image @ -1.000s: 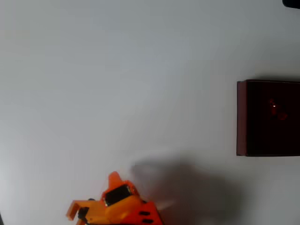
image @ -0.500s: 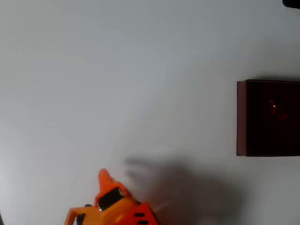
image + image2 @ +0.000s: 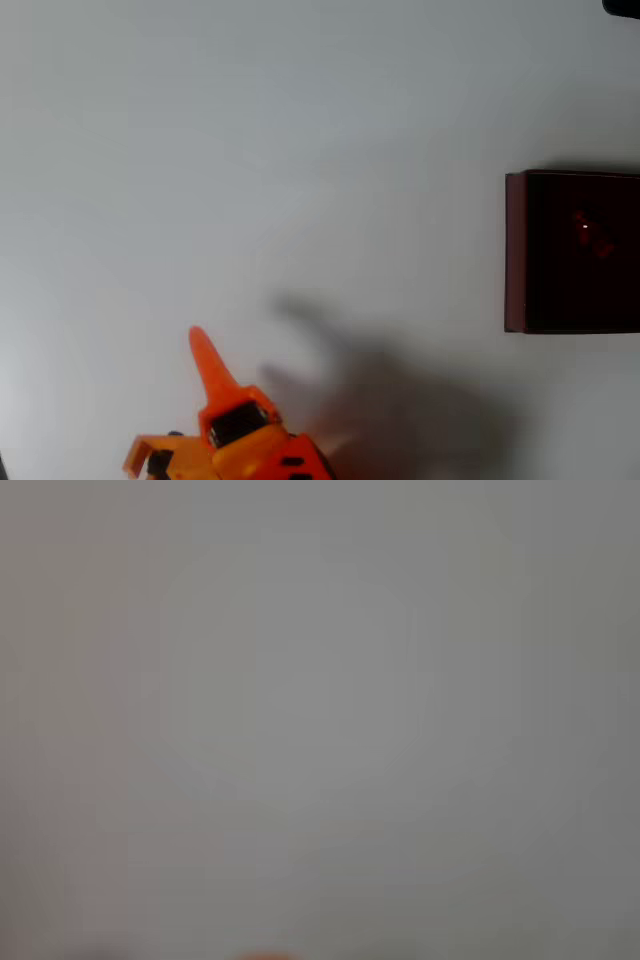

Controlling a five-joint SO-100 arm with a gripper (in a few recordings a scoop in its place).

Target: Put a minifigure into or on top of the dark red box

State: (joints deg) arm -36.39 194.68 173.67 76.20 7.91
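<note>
White table (image 3: 250, 150), one dark red box (image 3: 514, 250), one minifigure (image 3: 590, 235) inside, one gripper (image 3: 205, 360)

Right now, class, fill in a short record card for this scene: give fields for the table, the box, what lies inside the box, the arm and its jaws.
table: pale grey surface, with the arm's soft shadow on it in the overhead view
dark red box: at the right edge, thin maroon walls, very dark inside
minifigure: faint red shape with a bright speck inside the box, details too dim to tell
gripper: orange, at the bottom edge left of centre, one pointed finger aimed up the picture, far from the box
jaws: open, and still opening
wrist view: blurred grey
</note>
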